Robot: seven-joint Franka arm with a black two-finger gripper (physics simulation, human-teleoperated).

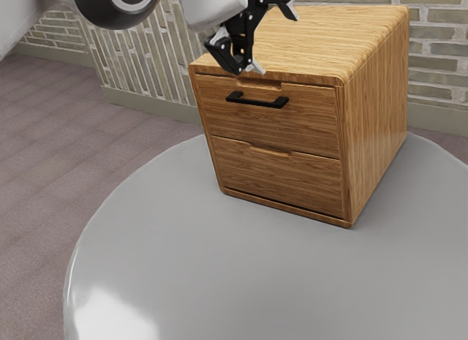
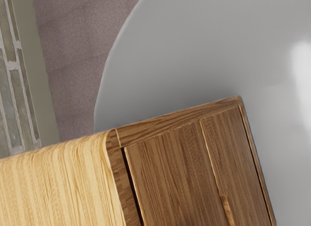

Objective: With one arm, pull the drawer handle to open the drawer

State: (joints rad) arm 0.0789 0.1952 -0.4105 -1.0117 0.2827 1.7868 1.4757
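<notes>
As mounted, the slim black bar handle lies level across the upper drawer of a light-brown wooden two-drawer cabinet, above and slightly right of the exterior view's centre. That drawer's front sits flush with the cabinet face, with no gap showing at its edges. The lower drawer directly beneath is flush as well.

The black two-finger gripper hangs at the cabinet's front top edge, above the handle and slightly toward the frame's left. It is clear of the handle. Its fingers stand spread, with nothing between them. The white and black arm enters from the upper left corner of the frame.

The cabinet stands on a round grey table, toward its far side, right of centre. Mauve carpeted floor fills the left of the frame, and a pale brick wall runs along the top.

In the wrist view, the cabinet's striped top and front corner lie beneath the hand, with the grey table surface beyond the cabinet front.
</notes>
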